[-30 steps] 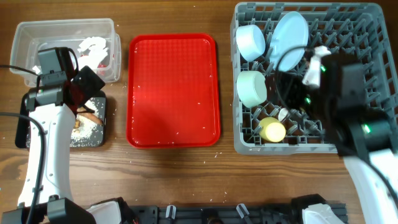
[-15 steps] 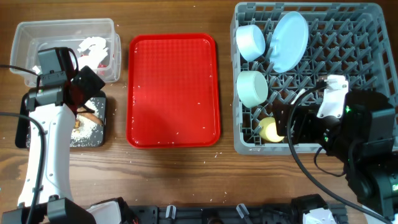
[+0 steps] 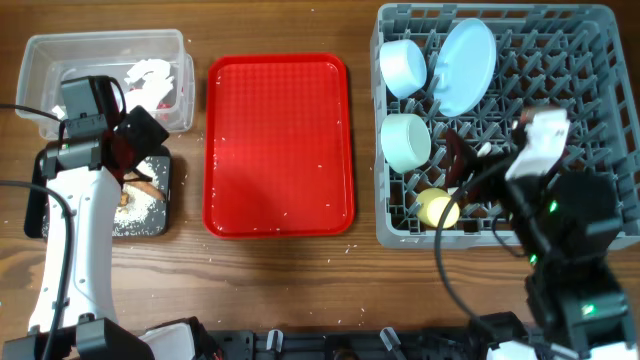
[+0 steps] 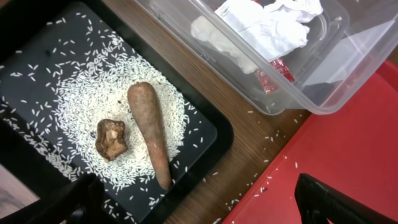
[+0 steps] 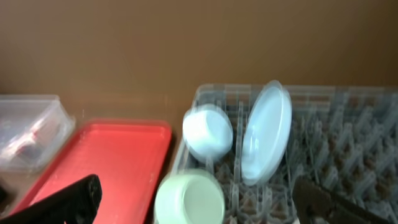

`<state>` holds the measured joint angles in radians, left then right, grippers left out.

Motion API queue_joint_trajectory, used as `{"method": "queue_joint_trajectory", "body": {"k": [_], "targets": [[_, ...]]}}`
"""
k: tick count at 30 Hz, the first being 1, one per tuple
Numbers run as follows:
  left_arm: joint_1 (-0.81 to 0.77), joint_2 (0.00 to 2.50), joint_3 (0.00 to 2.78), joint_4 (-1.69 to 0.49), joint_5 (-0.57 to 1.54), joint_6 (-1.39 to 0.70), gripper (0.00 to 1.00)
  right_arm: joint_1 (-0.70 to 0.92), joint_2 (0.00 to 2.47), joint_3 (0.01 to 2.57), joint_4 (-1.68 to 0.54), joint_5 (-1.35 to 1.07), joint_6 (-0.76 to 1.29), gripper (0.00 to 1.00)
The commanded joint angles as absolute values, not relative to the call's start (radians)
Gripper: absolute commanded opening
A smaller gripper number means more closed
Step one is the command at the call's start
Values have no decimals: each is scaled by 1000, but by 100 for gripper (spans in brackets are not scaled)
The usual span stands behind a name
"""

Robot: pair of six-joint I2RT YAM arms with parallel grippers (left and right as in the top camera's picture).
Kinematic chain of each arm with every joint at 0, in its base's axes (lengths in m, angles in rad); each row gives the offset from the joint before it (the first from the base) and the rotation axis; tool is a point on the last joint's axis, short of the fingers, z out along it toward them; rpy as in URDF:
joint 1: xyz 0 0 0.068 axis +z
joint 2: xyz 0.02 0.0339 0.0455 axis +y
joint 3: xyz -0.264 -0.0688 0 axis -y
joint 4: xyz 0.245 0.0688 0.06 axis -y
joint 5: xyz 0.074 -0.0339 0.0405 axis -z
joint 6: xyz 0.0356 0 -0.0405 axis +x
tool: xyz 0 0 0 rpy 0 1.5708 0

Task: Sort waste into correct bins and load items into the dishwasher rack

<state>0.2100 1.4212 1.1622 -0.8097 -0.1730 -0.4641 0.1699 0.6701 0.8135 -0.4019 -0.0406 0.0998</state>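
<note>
The left tool [image 4: 196, 193] hangs spread wide and empty over the black tray [image 4: 37, 37] by the table's left edge. Below it lie the rice [image 4: 81, 99], a brown stick [image 4: 149, 130] and a small lump [image 4: 112, 137]. Just beyond, the clear tub [image 4: 348, 68] at the far left corner holds the crumpled wrapper [image 4: 267, 25].

The right tool [image 5: 196, 186] is also spread and empty. It is raised above the rack [image 3: 590, 60] at the right end, where the plate [image 3: 467, 65], white bowl [image 3: 404, 67], green bowl [image 3: 405, 142] and yellow cup [image 3: 438, 208] sit.

I think a careless dip on the left would scatter rice. Stray grains already dot the red tray [image 3: 280, 100] and the table [image 3: 300, 290]. On the right, a swinging arm might knock the leaning plate.

The right arm covers the rack's near right part. I cannot pick out the spoon. The right wrist view is blurred.
</note>
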Motion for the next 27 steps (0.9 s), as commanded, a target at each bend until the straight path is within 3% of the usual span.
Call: {"method": "queue_joint_trajectory", "body": {"k": [1, 6, 13, 18, 27], "targets": [[214, 1414, 1173, -809, -172, -448, 100, 113, 478, 551, -213, -35, 57, 100], [214, 1414, 1173, -809, -172, -448, 100, 28, 216, 226, 4, -94, 59, 100], [214, 1414, 1173, -809, -172, -448, 100, 25, 13, 15, 113, -68, 87, 100], [214, 1414, 1173, -809, -173, -448, 100, 26, 3, 5, 2, -67, 127, 100], [214, 1414, 1173, -809, -172, -448, 100, 26, 5, 5, 2, -68, 133, 100]]}}
